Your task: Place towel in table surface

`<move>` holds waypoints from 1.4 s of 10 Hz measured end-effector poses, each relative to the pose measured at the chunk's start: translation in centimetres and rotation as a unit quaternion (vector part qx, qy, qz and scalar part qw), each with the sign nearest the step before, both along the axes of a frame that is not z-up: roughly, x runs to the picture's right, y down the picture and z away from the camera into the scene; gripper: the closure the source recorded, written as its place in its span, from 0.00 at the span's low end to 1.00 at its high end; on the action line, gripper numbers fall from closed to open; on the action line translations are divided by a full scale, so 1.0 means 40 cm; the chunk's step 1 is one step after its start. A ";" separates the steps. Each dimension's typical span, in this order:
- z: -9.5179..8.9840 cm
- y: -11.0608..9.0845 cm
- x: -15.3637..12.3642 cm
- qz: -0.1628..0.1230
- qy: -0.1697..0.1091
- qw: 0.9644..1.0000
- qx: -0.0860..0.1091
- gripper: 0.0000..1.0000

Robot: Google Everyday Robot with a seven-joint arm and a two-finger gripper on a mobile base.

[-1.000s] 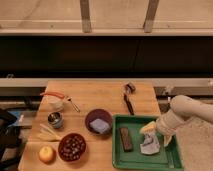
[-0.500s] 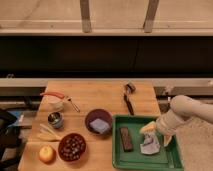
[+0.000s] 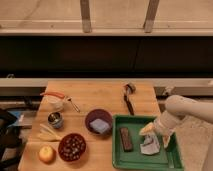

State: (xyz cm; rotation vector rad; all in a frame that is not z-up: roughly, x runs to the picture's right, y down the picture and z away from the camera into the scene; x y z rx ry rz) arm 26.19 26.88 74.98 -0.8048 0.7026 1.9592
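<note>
Gripper's fingers [image 3: 148,129] overhang one towel [image 3: 150,146] in one tray [image 3: 116,146].

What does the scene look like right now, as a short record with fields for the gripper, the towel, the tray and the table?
gripper: the gripper is over the right part of the tray, just above the towel; contact cannot be told
towel: the towel is pale, crumpled, lying in the tray, not yet on the table
tray: the tray is green and also holds a brown bar
table: the table is wooden and carries the tray at its front right
</note>
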 end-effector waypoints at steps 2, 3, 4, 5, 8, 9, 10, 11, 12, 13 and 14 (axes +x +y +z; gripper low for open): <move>0.007 0.036 0.000 -0.003 0.004 1.000 -0.020 0.20; 0.010 0.048 -0.006 -0.008 0.006 1.000 -0.027 0.20; 0.013 0.064 -0.006 -0.013 0.012 0.999 -0.033 0.24; 0.017 0.069 -0.006 -0.015 0.016 0.999 -0.033 0.30; 0.019 0.071 -0.009 -0.019 0.028 0.999 -0.027 0.60; 0.018 0.064 -0.005 -0.016 0.031 0.999 -0.020 0.71; 0.016 0.054 0.000 -0.013 0.034 0.999 -0.013 0.80; 0.012 0.037 0.005 -0.007 0.032 0.999 -0.005 0.91; 0.000 0.011 0.013 -0.004 0.032 0.999 0.007 0.98; -0.014 -0.024 0.017 -0.008 0.034 0.999 0.020 1.00; -0.028 -0.085 0.020 -0.018 0.043 0.998 0.041 1.00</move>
